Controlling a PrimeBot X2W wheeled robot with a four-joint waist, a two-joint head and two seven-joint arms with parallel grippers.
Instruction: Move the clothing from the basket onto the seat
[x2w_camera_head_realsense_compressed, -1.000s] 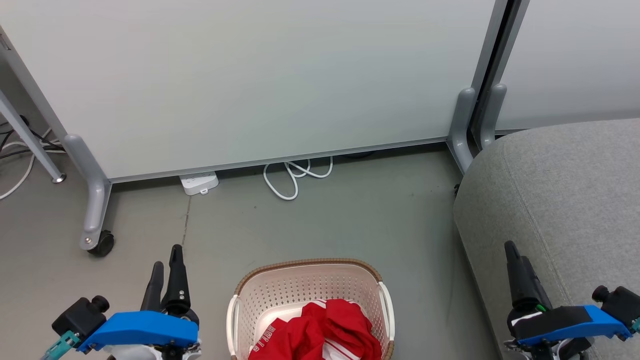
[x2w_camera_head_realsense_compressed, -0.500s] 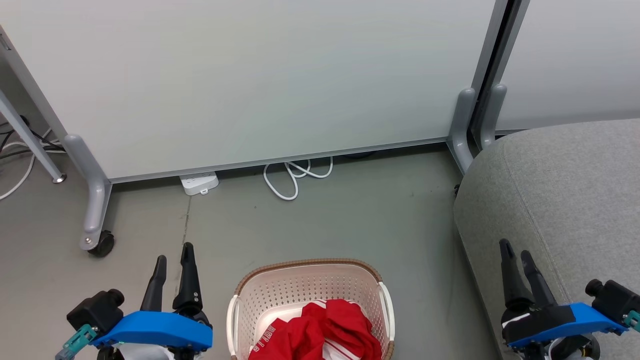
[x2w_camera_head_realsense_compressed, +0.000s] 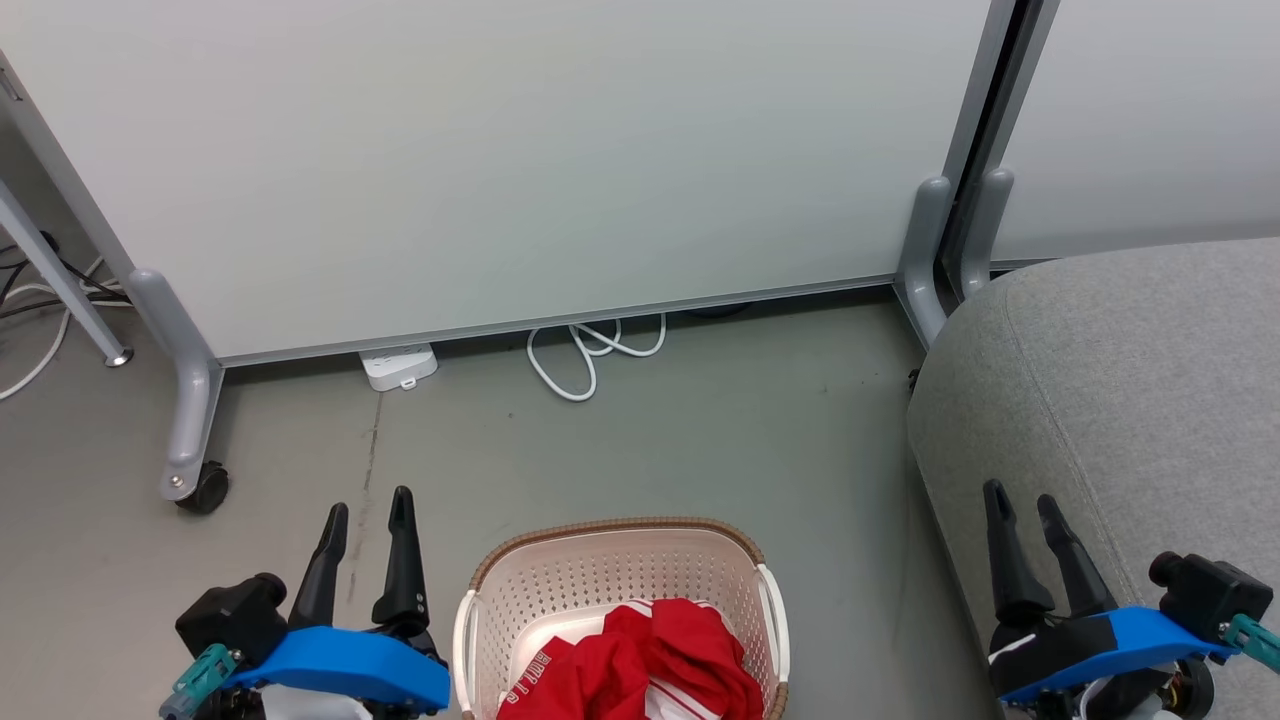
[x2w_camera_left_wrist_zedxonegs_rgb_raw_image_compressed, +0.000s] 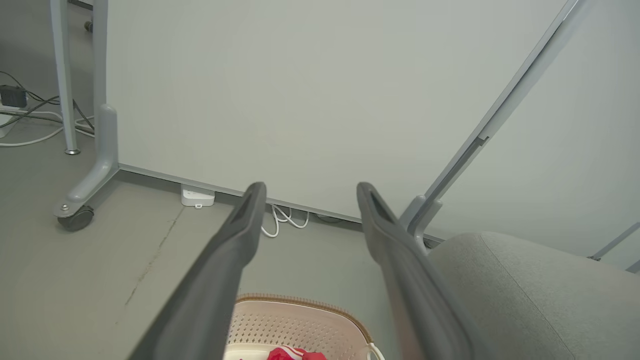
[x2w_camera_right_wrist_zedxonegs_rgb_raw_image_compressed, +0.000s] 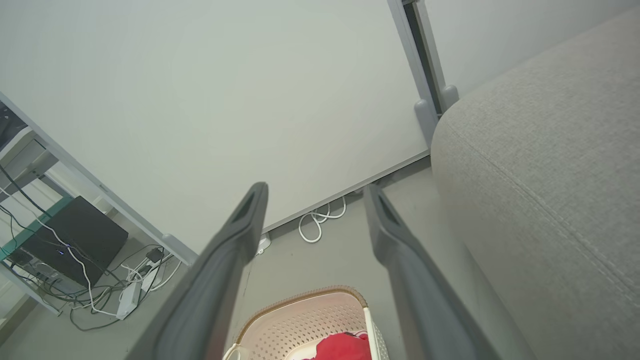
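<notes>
Clothing (x2w_camera_head_realsense_compressed: 650, 665) heaped in basket (x2w_camera_head_realsense_compressed: 600, 575): looks soft, light, likely drapes. Best pinched at the raised top fold. Left hand (x2w_camera_head_realsense_compressed: 370, 502) and right hand (x2w_camera_head_realsense_compressed: 1018, 493) both spread, empty.

Open floor (x2w_camera_head_realsense_compressed: 650, 450) across mid-frame, from the basket (x2w_camera_head_realsense_compressed: 620, 522) rim up to the partition panel (x2w_camera_head_realsense_compressed: 500, 170). Basket top uncovered. Floor strip between basket and seat (x2w_camera_head_realsense_compressed: 1120, 380), lower right. Obstacles: cable loop (x2w_camera_head_realsense_compressed: 592, 345), power strip (x2w_camera_head_realsense_compressed: 398, 365) under panel; castor leg (x2w_camera_head_realsense_compressed: 192, 400) left; seat blocks the right edge.
</notes>
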